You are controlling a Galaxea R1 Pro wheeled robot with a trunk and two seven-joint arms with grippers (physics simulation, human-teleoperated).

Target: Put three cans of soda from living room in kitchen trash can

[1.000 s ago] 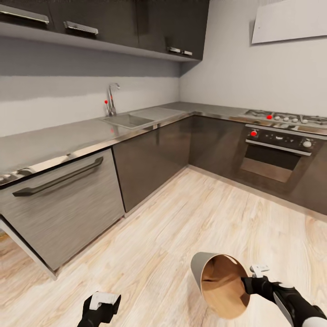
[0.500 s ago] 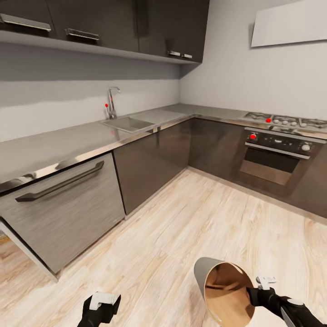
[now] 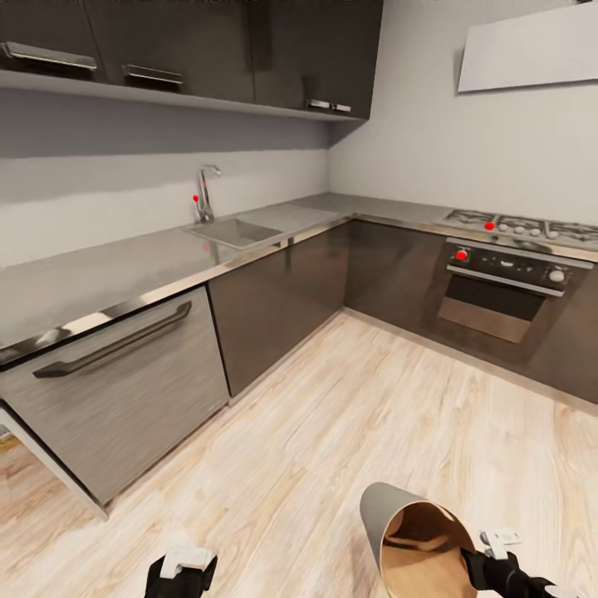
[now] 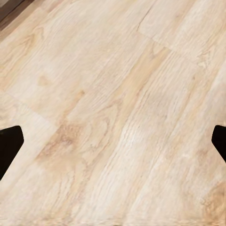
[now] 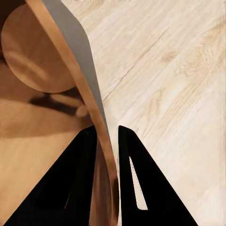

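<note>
In the head view the tash can (image 3: 419, 552) hangs low at the right over the pale wood floor, tilted so its brown inside faces me. Its outside looks grey-tan. My right gripper (image 3: 492, 555) is shut on its rim. The right wrist view has the two black fingers (image 5: 89, 155) pinching the rim wall of the tash can (image 5: 40, 56), one inside and one outside, with the round brown bottom bare. My left gripper (image 3: 183, 569) hangs low at the left, and its wrist view has that gripper (image 4: 113, 141) open over bare floor planks. The orange soda cans are out of view.
An L-shaped steel countertop (image 3: 124, 266) on dark grey cabinets runs along the left and back walls, with a sink (image 3: 237, 232) and tap (image 3: 204, 193). The built-in oven (image 3: 498, 291) and hob (image 3: 515, 224) stand at the right. A long-handled drawer front (image 3: 116, 374) projects at the left.
The whole picture has shifted down a little, so the camera moved. The tash can and my right gripper have sunk lower towards the picture's bottom edge. The left gripper sits slightly lower too.
</note>
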